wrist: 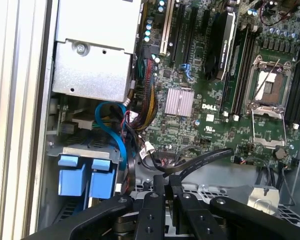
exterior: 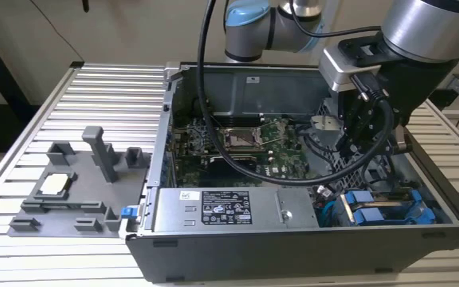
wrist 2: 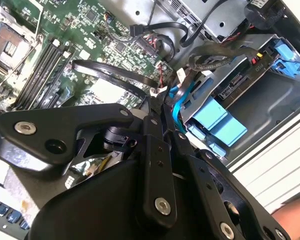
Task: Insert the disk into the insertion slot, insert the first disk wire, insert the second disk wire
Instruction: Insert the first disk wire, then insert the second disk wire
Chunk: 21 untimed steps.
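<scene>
Disk (exterior: 389,210) inside insertion slot (exterior: 355,173); hand (wrist: 166,192) above.

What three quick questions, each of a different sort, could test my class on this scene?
1. True or false: the gripper is inside the open computer case.
2. What colour are the plastic fittings in the insertion slot? A red, B blue, C yellow.
3. Fill in: the grey fixture tray lies at the exterior view's ____ of the case.
Key: 1 true; 2 B; 3 left.
</scene>
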Tool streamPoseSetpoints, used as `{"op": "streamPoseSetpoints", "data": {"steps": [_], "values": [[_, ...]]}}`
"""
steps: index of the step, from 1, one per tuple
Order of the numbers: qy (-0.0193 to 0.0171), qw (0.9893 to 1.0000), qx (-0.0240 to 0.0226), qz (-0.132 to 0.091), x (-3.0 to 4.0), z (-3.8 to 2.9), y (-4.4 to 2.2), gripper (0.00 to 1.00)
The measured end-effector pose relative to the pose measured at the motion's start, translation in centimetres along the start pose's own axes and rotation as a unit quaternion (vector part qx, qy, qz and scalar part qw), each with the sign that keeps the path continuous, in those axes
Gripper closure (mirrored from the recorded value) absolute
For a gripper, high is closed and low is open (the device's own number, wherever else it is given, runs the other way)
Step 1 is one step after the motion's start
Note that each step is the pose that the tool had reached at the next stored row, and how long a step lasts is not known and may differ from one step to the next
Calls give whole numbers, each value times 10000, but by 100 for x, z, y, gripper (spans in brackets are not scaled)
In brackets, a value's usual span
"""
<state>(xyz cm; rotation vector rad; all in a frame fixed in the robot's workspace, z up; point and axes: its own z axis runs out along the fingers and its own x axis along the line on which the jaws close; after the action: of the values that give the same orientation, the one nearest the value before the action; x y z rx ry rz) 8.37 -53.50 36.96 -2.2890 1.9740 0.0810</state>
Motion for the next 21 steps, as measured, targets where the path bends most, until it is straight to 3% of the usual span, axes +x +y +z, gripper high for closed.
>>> {"op": "streamPoseSetpoints", "data": {"steps": [5, 8, 10, 21], "values": [[7, 10000, -2, 0, 1, -1, 0, 84], [92, 10000, -15, -4, 3, 6, 0, 84], [110, 9999, -17, -4, 11, 12, 2, 84], [113, 9999, -18, -4, 22, 19, 4, 84]]}}
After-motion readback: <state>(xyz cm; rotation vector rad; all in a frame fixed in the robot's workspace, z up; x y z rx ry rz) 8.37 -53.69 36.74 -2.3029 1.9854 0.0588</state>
